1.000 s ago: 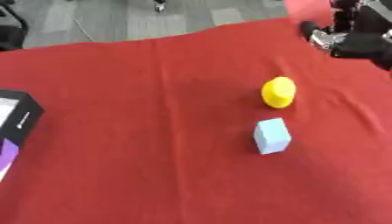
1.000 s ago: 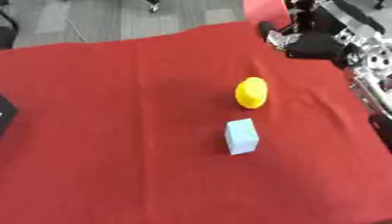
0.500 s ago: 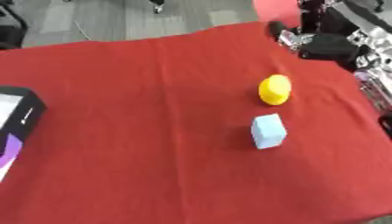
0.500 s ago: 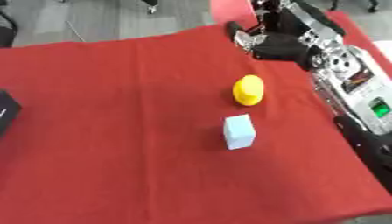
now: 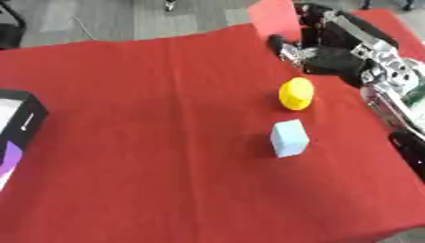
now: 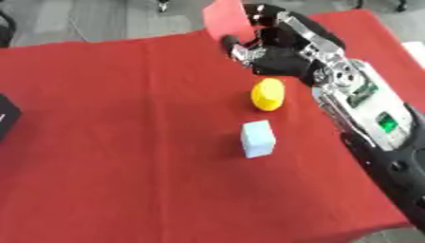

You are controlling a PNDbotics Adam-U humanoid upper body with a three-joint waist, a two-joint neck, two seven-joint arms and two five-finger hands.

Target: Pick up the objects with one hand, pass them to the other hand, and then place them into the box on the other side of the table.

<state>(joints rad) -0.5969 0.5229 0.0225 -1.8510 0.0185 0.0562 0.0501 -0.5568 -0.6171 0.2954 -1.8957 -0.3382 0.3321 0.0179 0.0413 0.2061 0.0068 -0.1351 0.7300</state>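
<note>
Right hand [image 6: 270, 59], upper right: we note curled fingers holding a pink object, poised just above the yellow object [image 6: 267, 94]. Blue block [image 6: 258, 138] centre-right. Box [image 5: 16, 124] at left edge awaits both.

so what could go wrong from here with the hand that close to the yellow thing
1. The right hand sits just behind the yellow object, which looks rounded; a clumsy touch could roll it along the red cloth.
2. The light blue block stands just in front of the yellow object, so a knock could topple it.
3. The box is at the far left edge and no left hand is in view, so the handover may be a long reach.
</note>
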